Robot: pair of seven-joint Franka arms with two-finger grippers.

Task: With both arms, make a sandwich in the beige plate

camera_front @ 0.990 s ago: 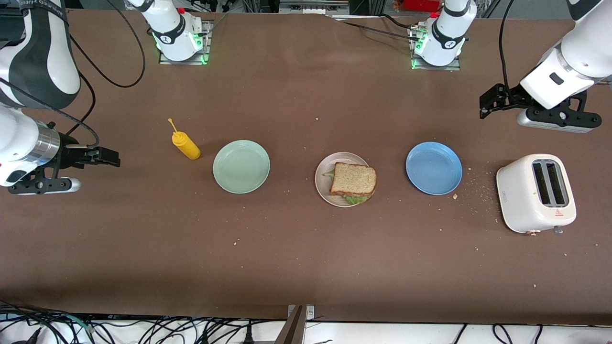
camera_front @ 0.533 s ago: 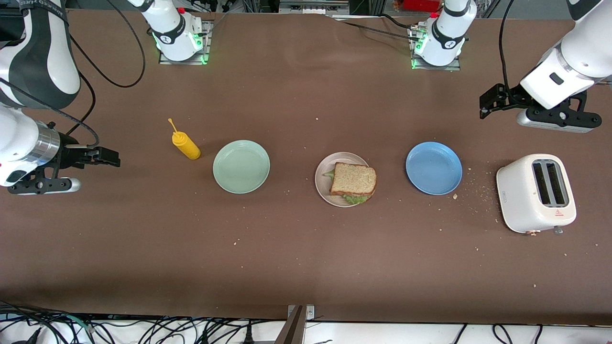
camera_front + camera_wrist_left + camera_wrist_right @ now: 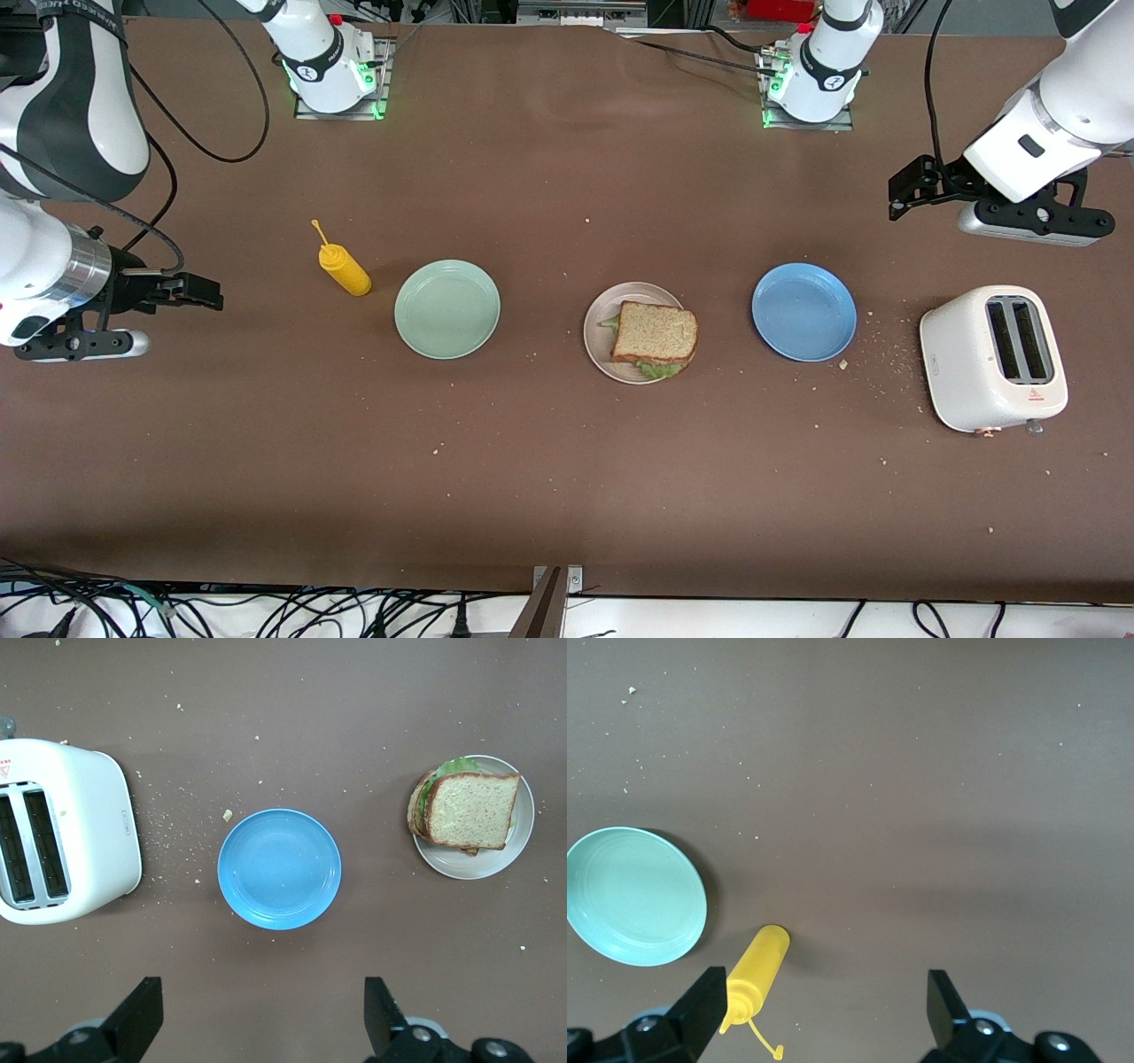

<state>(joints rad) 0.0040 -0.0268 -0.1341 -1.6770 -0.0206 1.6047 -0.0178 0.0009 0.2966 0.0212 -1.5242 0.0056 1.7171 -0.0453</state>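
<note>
We are hovering both the left gripper (image 3: 902, 190) and right gripper (image 3: 205, 291) at their own tabletop ends, fingers apart and empty, with the sandwich (image 3: 655, 332) sitting finished on the beige plate (image 3: 597, 332) midway between us

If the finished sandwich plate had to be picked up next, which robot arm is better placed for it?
Probably the left. Its open hand hangs over the table near the blue plate, and its wrist camera already shows the sandwich on the beige plate. The right hand, also open, waits past the mustard bottle.

No readable text (toaster (image 3: 992, 357) bears a red triangle sign).
</note>
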